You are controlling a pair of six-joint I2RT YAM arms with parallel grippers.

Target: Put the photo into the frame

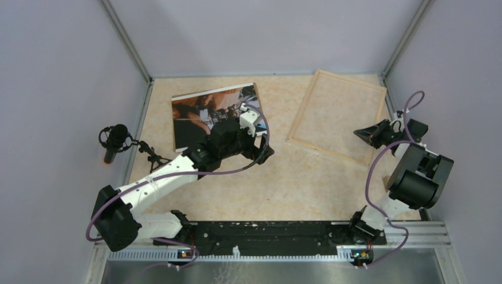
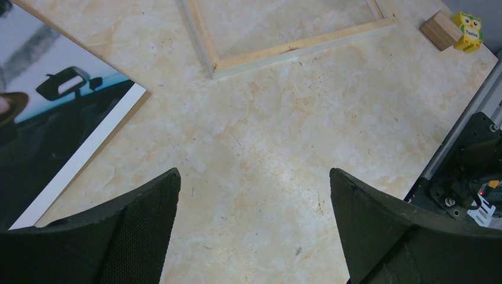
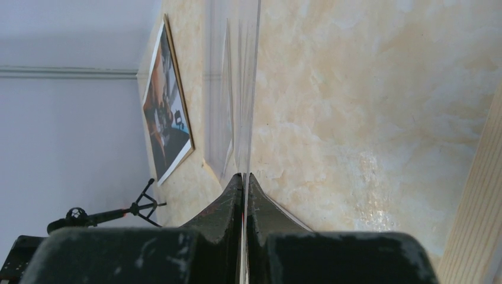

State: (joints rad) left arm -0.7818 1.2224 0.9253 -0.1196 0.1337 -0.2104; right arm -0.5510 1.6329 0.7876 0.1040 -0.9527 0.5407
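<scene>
The photo (image 1: 204, 112), a dark print with a white border, lies face up at the back left on a brown board; it also shows in the left wrist view as the photo (image 2: 59, 118) and far off as the photo (image 3: 169, 118). The pale wooden frame (image 1: 337, 115) lies flat at the back right, one corner showing as the frame (image 2: 284, 50). My left gripper (image 1: 263, 151) hovers just off the photo's near right corner, its jaws wide open over bare tabletop (image 2: 254, 174). My right gripper (image 3: 244, 176) is shut on the edge of a thin clear sheet (image 3: 243, 89), beside the frame's right side (image 1: 362, 135).
A small microphone on a tripod (image 1: 115, 139) stands at the left wall. A wooden block (image 2: 441, 29) and a yellow owl figure (image 2: 469, 28) sit near the right wall. A black rail (image 1: 260, 236) with the arm bases runs along the near edge.
</scene>
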